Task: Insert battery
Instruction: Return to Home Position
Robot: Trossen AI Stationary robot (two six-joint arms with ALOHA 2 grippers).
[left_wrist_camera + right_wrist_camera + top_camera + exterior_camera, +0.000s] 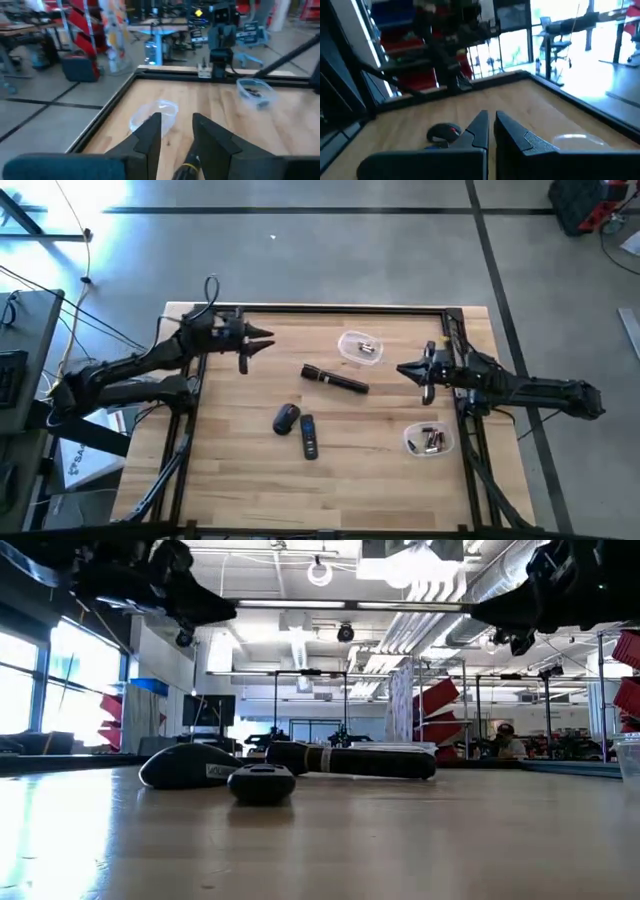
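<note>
A black flashlight (335,380) lies on its side mid-table, also showing in the low view (350,760). Two clear cups hold batteries: one at the far side (360,348), one at the near right (430,440). A dark mouse (286,418) and a black remote (309,436) lie nearer the front. My left gripper (266,339) hovers open at the far left, pointing toward the far cup (155,114). My right gripper (404,370) hovers shut to the right of the flashlight, pointing left. Both are raised above the table (300,840) and hold nothing.
A black frame (330,308) borders the wooden table. Bare wood lies between the flashlight and each gripper, and along the near edge. The mouse (445,132) and the far cup (572,140) show in front of my right gripper. Beyond the table is workshop floor and furniture.
</note>
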